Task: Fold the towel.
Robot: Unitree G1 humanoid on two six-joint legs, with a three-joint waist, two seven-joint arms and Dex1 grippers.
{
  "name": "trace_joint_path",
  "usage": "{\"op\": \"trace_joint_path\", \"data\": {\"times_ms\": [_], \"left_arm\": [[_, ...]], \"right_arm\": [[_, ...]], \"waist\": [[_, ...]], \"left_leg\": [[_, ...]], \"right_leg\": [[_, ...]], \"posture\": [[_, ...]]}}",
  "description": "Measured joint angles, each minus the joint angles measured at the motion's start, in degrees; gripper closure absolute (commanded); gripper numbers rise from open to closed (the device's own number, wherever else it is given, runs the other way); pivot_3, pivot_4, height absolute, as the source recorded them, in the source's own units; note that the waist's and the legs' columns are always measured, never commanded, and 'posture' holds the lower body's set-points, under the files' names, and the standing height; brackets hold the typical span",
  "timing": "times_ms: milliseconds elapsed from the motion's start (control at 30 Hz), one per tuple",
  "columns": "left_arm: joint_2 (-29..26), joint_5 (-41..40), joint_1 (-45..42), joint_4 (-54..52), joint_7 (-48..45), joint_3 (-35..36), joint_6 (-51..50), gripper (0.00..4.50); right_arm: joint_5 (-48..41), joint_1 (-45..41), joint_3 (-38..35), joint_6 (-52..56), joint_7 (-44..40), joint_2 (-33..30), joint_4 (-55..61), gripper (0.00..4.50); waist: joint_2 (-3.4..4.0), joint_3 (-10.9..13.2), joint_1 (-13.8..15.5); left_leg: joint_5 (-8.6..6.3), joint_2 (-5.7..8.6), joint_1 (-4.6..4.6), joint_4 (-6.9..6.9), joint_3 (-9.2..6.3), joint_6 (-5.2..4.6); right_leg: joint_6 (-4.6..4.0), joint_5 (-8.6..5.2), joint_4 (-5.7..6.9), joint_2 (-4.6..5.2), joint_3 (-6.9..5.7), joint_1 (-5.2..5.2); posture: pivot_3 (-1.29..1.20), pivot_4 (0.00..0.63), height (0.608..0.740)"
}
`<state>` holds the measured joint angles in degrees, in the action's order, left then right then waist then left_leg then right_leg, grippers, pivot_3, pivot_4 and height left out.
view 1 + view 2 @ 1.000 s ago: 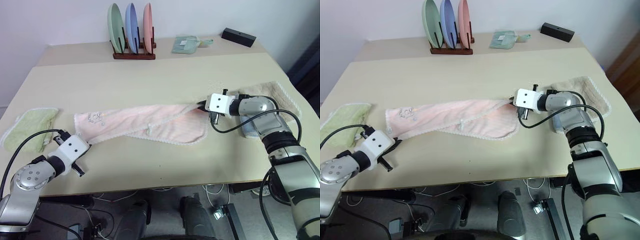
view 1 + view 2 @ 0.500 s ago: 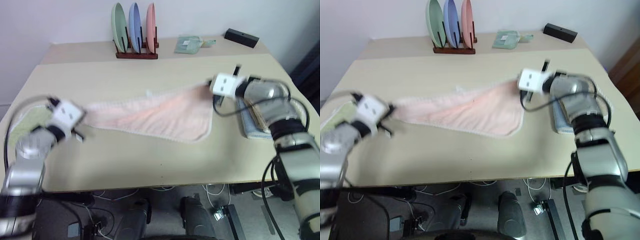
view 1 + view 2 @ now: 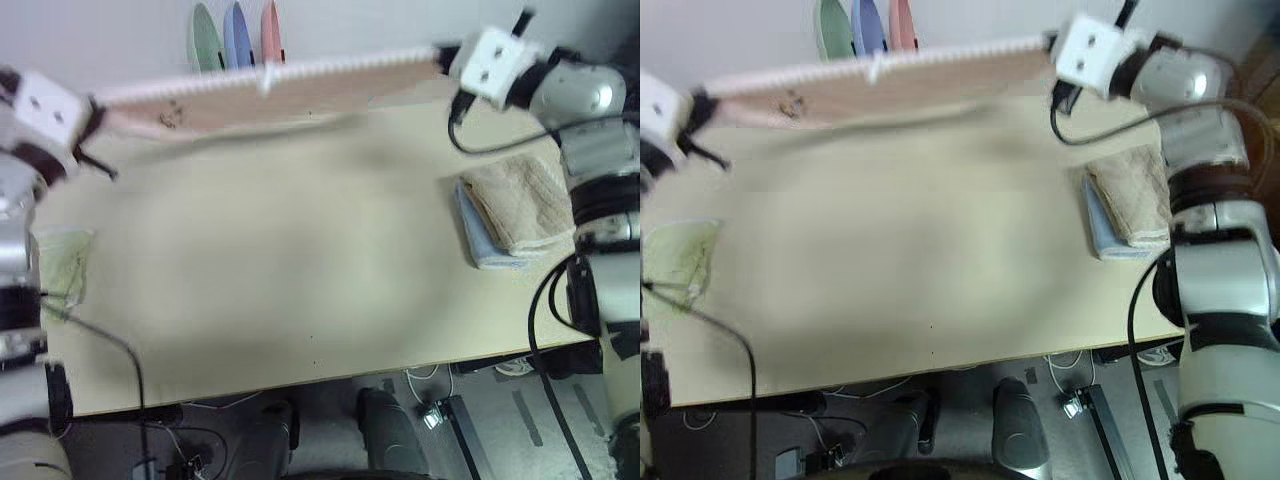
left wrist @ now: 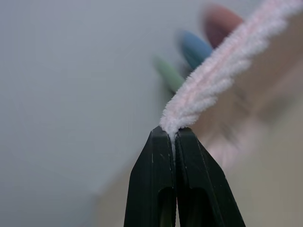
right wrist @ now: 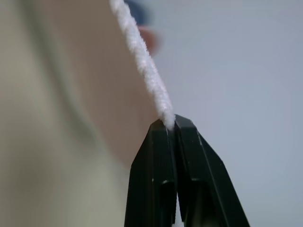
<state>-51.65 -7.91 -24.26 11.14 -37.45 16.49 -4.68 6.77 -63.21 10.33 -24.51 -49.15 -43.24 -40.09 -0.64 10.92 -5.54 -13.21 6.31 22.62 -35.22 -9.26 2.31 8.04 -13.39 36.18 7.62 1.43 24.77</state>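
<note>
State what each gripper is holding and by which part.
Both hold the pink towel, stretched between them above the table. The left gripper is shut on one end's edge, the right gripper on the opposite end's edge.

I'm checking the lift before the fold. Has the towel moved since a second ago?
Yes. The towel has gone up off the table; it now hangs stretched between the two grippers, crossing in front of the plate rack.
</note>
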Motion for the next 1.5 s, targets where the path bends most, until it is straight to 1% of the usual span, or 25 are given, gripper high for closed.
{"op": "trace_joint_path", "data": {"times_ms": [67, 133, 200, 233, 267, 300, 367, 400, 467, 500, 600, 667, 800, 900, 1033, 1200, 1233, 1267, 1300, 1367, 1433, 1467, 1500], "left_arm": [[-0.24, -3.04, 12.31, -8.33, -4.05, 4.11, -3.76, 4.5], [-0.32, -5.21, 21.6, -14.85, -7.36, 7.63, -6.83, 4.5], [-0.41, -6.52, 28.54, -20.58, -9.67, 11.2, -9.05, 4.5], [-0.41, -7.01, 31.02, -22.75, -10.42, 12.73, -10.03, 4.5], [-0.4, -7.88, 34.54, -26.05, -11.58, 15.14, -11.51, 4.5], [-0.38, -9.0, 38.78, -29.21, -13.11, 17.35, -12.86, 4.5], [0.03, -11.21, 43.78, -33.49, -15.36, 19.29, -16.08, 4.5], [0.08, -11.87, 44.38, -33.95, -15.74, 19.53, -17.15, 4.5], [0.06, -12.67, 43.97, -34.01, -15.86, 20.07, -18.72, 4.5], [0.05, -12.72, 43.01, -33.58, -15.6, 20.03, -19.0, 4.5], [-0.78, -11.25, 36.77, -29.51, -13.51, 16.94, -18.32, 4.5], [-0.99, -9.69, 32.68, -25.94, -12.29, 13.45, -17.35, 4.5], [-0.89, -5.71, 22.35, -15.29, -10.28, 4.66, -13.82, 4.5], [-0.25, -3.53, 16.41, -8.9, -9.57, 0.25, -10.95, 4.5], [0.9, -1.5, 12.19, -2.02, -9.17, -4.01, -7.84, 4.5], [2.1, -0.71, 9.41, 3.84, -9.1, -6.07, -6.07, 4.5], [2.45, -0.83, 9.24, 4.51, -9.1, -6.13, -6.18, 3.94], [2.8, -0.97, 8.86, 5.45, -8.78, -6.12, -6.5, 3.67], [2.86, -1.0, 8.65, 6.09, -8.37, -6.05, -6.86, 3.25], [2.86, -0.97, 8.65, 6.71, -7.32, -5.87, -7.11, 2.16], [2.93, -0.71, 8.65, 6.71, -5.7, -5.54, -6.61, 1.22], [3.18, -0.6, 8.62, 6.71, -4.45, -5.0, -6.0, 0.77], [3.67, -0.72, 8.46, 6.71, -3.3, -4.07, -5.83, 0.77]], "right_arm": [[-4.98, 10.3, -0.06, 6.44, -7.32, -2.9, 10.57, 4.48], [-8.97, 18.58, -0.09, 12.94, -12.87, -5.87, 19.26, 4.48], [-13.15, 24.83, -0.7, 20.01, -17.11, -9.92, 28.03, 4.48], [-14.86, 26.5, -1.69, 22.68, -18.37, -11.34, 31.16, 4.48], [-17.32, 29.33, -3.38, 26.51, -19.95, -13.87, 35.84, 4.48], [-19.75, 32.58, -5.14, 29.77, -21.91, -17.08, 40.01, 4.48], [-23.58, 36.47, -8.12, 35.24, -24.28, -20.39, 44.89, 4.48], [-24.36, 36.88, -8.73, 36.67, -24.52, -20.57, 45.8, 4.48], [-24.85, 36.73, -8.82, 37.92, -24.26, -20.36, 46.24, 4.48], [-24.39, 36.0, -8.52, 37.78, -23.9, -19.8, 45.62, 4.48], [-19.49, 30.36, -5.43, 34.02, -21.57, -15.63, 39.6, 4.48], [-15.57, 26.7, -2.59, 30.49, -19.79, -12.28, 34.31, 4.48], [-7.88, 19.92, 2.91, 22.75, -16.27, -4.9, 18.83, 4.48], [-4.37, 16.35, 4.89, 18.36, -14.38, -1.59, 9.96, 4.48], [-1.9, 12.86, 5.24, 14.09, -13.08, 0.65, 2.45, 4.48], [-0.6, 11.15, 5.15, 11.75, -11.32, 3.03, -2.58, 4.48], [-0.55, 11.11, 5.13, 11.73, -11.06, 3.37, -3.05, 3.94], [-0.43, 11.06, 4.99, 11.78, -10.61, 3.55, -3.51, 3.66], [-0.3, 10.98, 4.77, 11.9, -10.23, 3.54, -3.94, 3.26], [-0.21, 10.97, 4.12, 12.06, -9.59, 3.51, -4.17, 2.15], [-0.1, 10.99, 3.87, 11.99, -9.21, 3.29, -3.97, 1.19], [-0.03, 11.04, 3.85, 11.91, -8.99, 2.84, -3.7, 1.12], [0.06, 11.23, 3.67, 11.9, -8.61, 2.17, -3.04, 1.12]], "waist": [[0.02, 0.01, 0.06], [0.07, 0.05, 0.39], [0.11, 0.07, 1.32], [0.11, 0.07, 1.69], [0.11, 0.07, 2.09], [0.11, 0.06, 2.48], [0.08, 0.01, 3.3], [0.08, 0.01, 3.46], [0.08, 0.01, 3.8], [0.08, 0.01, 4.03], [0.06, 0.01, 4.54], [0.04, 0.01, 4.65], [0.01, 0.02, 4.63], [0.01, 0.03, 4.48], [0.01, 0.03, 4.31], [0.01, 0.02, 4.15], [0.01, 0.02, 4.15], [0.01, 0.02, 4.18], [0.01, 0.02, 4.2], [0.01, 0.02, 4.21], [0.01, 0.02, 4.24], [0.02, 0.03, 4.26], [0.02, 0.03, 4.29]], "left_leg": [[-0.02, -0.04, 0.07, -0.01, 0.02, -0.03], [-0.15, -0.04, 0.15, -0.04, 0.03, -0.24], [-0.14, -0.11, 0.07, -0.07, 0.13, -0.24], [-0.14, -0.15, 0.02, -0.07, 0.18, -0.23], [-0.14, -0.17, 0.03, -0.07, 0.2, -0.23], [-0.16, -0.19, -0.2, -0.07, 0.26, -0.26], [-0.23, -0.28, -0.38, -0.17, 0.61, -0.33], [-0.22, -0.46, -0.37, -0.27, 0.84, -0.32], [-0.23, -0.96, -0.22, -0.59, 1.46, -0.32], [-0.24, -1.01, -0.2, -0.71, 1.59, -0.33], [-0.24, -1.03, -0.17, -0.79, 1.63, -0.33], [-0.24, -1.03, -0.12, -0.78, 1.64, -0.34], [-0.25, -1.03, -0.1, -0.77, 1.64, -0.33], [-0.25, -1.03, -0.07, -0.75, 1.65, -0.32], [-0.27, -1.04, -0.07, -0.74, 1.63, -0.29], [-0.29, -1.05, -0.09, -0.75, 1.62, -0.26], [-0.29, -1.05, -0.09, -0.76, 1.62, -0.26], [-0.29, -1.05, -0.09, -0.76, 1.62, -0.26], [-0.29, -1.05, -0.09, -0.77, 1.61, -0.26], [-0.3, -1.05, -0.09, -0.77, 1.61, -0.26], [-0.3, -1.06, -0.09, -0.77, 1.6, -0.26], [-0.3, -1.06, -0.09, -0.77, 1.61, -0.25], [-0.3, -1.06, -0.09, -0.77, 1.61, -0.25]], "right_leg": [[-0.01, -0.01, 0.01, 0.0, 0.03, 0.13], [-0.03, 0.0, 0.03, 0.01, 0.04, 0.24], [-0.17, 0.09, 0.07, -0.02, 0.05, 0.23], [-0.18, 0.1, 0.04, -0.04, 0.04, 0.16], [-0.2, 0.09, -0.01, -0.05, 0.03, 0.12], [-0.19, 0.08, -0.07, -0.04, 0.03, -0.12], [-0.37, -0.06, -0.14, -0.02, 0.03, -0.41], [-0.39, -0.07, -0.12, -0.02, -0.01, -0.47], [-0.35, -0.1, -0.11, -0.07, -0.17, -0.53], [-0.48, -0.02, -0.11, -0.08, -0.17, -0.55], [-0.52, 0.08, -0.11, -0.13, -0.17, -0.54], [-0.33, 0.19, -0.11, -0.15, -0.17, -0.48], [-0.25, 0.26, -0.1, -0.2, -0.16, -0.41], [-0.24, 0.3, -0.08, -0.21, -0.14, -0.34], [-0.24, 0.32, -0.06, -0.26, -0.13, -0.31], [-0.29, 0.35, -0.05, -0.38, -0.12, -0.31], [-0.3, 0.35, -0.05, -0.38, -0.12, -0.3], [-0.3, 0.35, -0.04, -0.38, -0.12, -0.3], [-0.3, 0.35, -0.05, -0.39, -0.12, -0.31], [-0.3, 0.35, -0.04, -0.39, -0.11, -0.31], [-0.3, 0.36, -0.04, -0.39, -0.11, -0.31], [-0.3, 0.36, -0.04, -0.39, -0.11, -0.31], [-0.3, 0.36, -0.04, -0.39, -0.1, -0.3]], "posture": [[0.0, 0.15, 0.737], [0.0, 0.15, 0.737], [0.0, 0.15, 0.737], [0.0, 0.15, 0.737], [0.0, 0.15, 0.737], [0.0, 0.15, 0.737], [0.0, 0.15, 0.737], [0.0, 0.15, 0.737], [0.0, 0.15, 0.737], [0.0, 0.15, 0.737], [0.0, 0.15, 0.737], [0.0, 0.15, 0.737], [0.0, 0.15, 0.737], [0.0, 0.15, 0.737], [0.0, 0.15, 0.737], [0.0, 0.15, 0.737], [0.0, 0.15, 0.737], [0.0, 0.15, 0.737], [0.0, 0.15, 0.737], [0.0, 0.15, 0.737], [0.0, 0.15, 0.737], [0.0, 0.15, 0.737], [0.0, 0.15, 0.737]]}}
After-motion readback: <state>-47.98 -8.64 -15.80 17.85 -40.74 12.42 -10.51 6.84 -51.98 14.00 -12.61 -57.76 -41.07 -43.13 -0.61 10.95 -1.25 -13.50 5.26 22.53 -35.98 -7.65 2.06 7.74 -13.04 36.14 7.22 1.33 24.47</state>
